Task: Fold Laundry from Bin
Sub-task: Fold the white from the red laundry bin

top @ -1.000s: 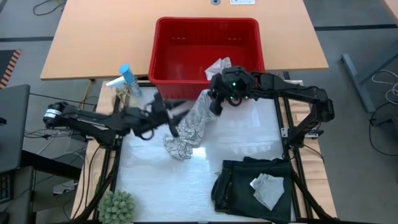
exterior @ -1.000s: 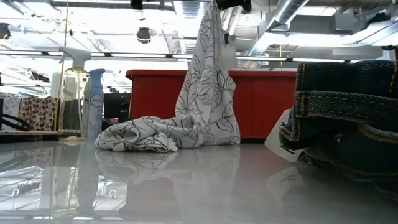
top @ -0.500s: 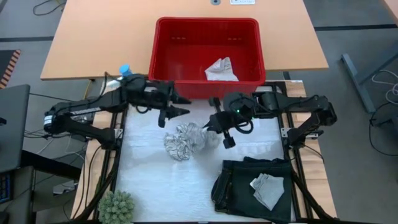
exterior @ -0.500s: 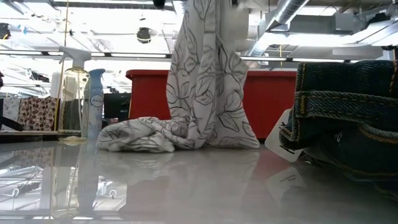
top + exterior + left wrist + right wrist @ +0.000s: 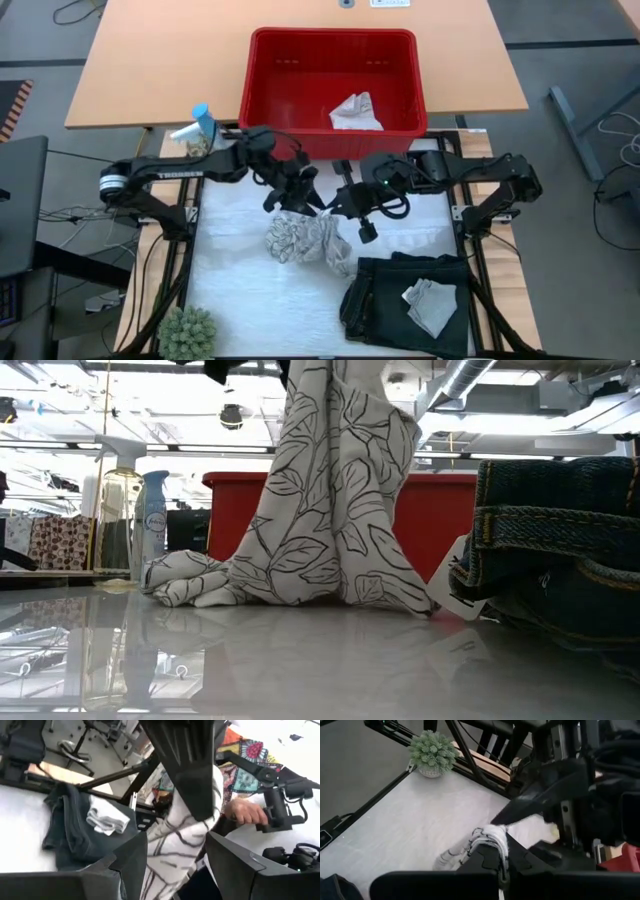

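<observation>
- The right end effector (image 5: 345, 203) pinched the white-grey leaf-patterned cloth (image 5: 305, 238), lifting it off the white worktop (image 5: 240, 290).
- The left end effector (image 5: 300, 195), fingers partly apart, straddled the same cloth.
- Behind stood the red slotted plastic bin (image 5: 333, 80), holding a small whitish cloth (image 5: 354, 112).

Looked like a robotics lab or workshop in an open industrial hall. Showed exposed ducts and pipes (image 5: 470, 380) with strip lighting under a bare ceiling beyond the table. Held a white work surface (image 5: 250, 300) framed by black metal arm stands (image 5: 470, 215), set against a plain wooden table (image 5: 150, 60) on a grey floor. Trailed loose cables (image 5: 615, 140) across the floor at right. Kept a spray bottle (image 5: 152, 525) at far left and a small potted plant (image 5: 187, 332) at the near left corner. Included patterned fabric (image 5: 55, 540) hanging in the background at left.
</observation>
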You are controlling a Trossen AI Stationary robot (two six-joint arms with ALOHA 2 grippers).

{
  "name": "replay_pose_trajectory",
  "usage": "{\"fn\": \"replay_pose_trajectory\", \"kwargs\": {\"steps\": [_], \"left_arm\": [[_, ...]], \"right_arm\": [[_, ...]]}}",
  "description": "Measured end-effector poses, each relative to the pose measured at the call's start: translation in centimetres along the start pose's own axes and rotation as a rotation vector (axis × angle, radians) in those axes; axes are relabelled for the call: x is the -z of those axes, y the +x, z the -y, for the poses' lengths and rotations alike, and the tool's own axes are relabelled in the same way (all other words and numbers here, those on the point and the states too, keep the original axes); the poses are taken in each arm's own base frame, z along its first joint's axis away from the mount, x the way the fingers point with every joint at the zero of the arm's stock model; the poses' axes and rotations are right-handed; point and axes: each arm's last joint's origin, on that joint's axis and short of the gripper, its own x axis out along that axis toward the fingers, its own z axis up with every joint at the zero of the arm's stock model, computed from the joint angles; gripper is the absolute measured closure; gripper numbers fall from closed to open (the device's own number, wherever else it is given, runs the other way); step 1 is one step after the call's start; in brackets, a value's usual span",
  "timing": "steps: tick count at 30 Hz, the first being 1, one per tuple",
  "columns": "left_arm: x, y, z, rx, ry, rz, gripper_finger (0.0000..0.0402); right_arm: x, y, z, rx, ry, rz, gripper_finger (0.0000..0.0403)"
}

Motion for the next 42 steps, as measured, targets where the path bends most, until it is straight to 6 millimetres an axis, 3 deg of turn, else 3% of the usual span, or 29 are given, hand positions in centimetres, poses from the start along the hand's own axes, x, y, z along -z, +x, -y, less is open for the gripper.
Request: {"fn": "replay_pose_trajectory", "kwargs": {"steps": [13, 17, 22, 30, 38, 42], "left_arm": [[0.5, 2.2, 1.5, 0.090, 0.176, 0.014, 0.0234], [0.6, 2.5, 1.7, 0.062, 0.168, 0.029, 0.0282], [0.5, 2.4, 1.5, 0.031, 0.156, 0.048, 0.0377], [-0.9, -0.1, 1.8, -0.022, 0.053, 0.106, 0.0400], [-2.3, -3.5, 5.3, -0.053, 0.099, 0.178, 0.0401], [-2.5, -4.8, 7.8, -0.043, 0.129, 0.210, 0.0401]], "right_arm": [[-0.1, 0.0, 0.5, 0.021, 0.004, 0.024, 0.0382], [-0.1, 0.0, 0.6, 0.025, 0.005, 0.025, 0.0382], [-0.2, 0.0, 0.8, 0.021, 0.017, 0.044, 0.0380], [0.4, -1.3, 2.1, 0.166, 0.101, -0.023, 0.0316], [1.4, -5.4, 3.5, 0.297, 0.254, -0.080, 0.0239], [2.1, -5.7, 3.6, 0.292, 0.286, -0.135, 0.0200]]}}
